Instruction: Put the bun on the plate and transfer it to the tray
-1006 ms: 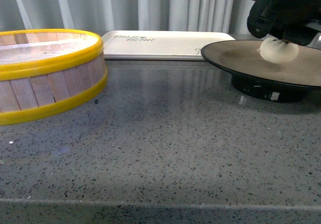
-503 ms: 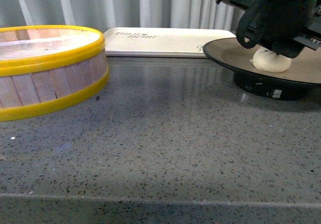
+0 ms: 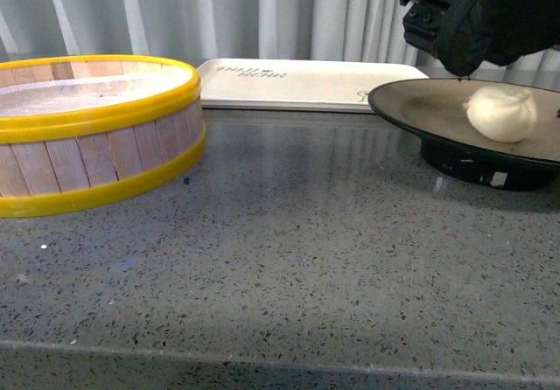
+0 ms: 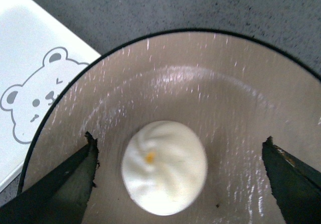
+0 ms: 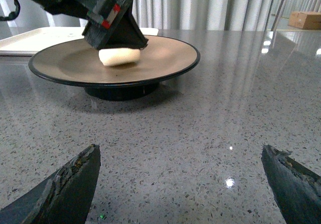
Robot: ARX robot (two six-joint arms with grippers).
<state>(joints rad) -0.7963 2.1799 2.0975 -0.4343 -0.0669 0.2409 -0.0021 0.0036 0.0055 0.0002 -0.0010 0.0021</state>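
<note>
White and pleated, the bun [image 4: 164, 168] lies on the plate [image 4: 225, 93], a little away from its middle. We see the left gripper [image 4: 179, 147] above the plate with its jaws spread wide, one on each side of the bun with a clear gap, so it grasps nothing. The right gripper [image 5: 180, 152] is also wide open and empty, over the grey counter [image 5: 210, 133] near the plate. The tray [image 3: 289, 84] lies just behind the plate.
</note>
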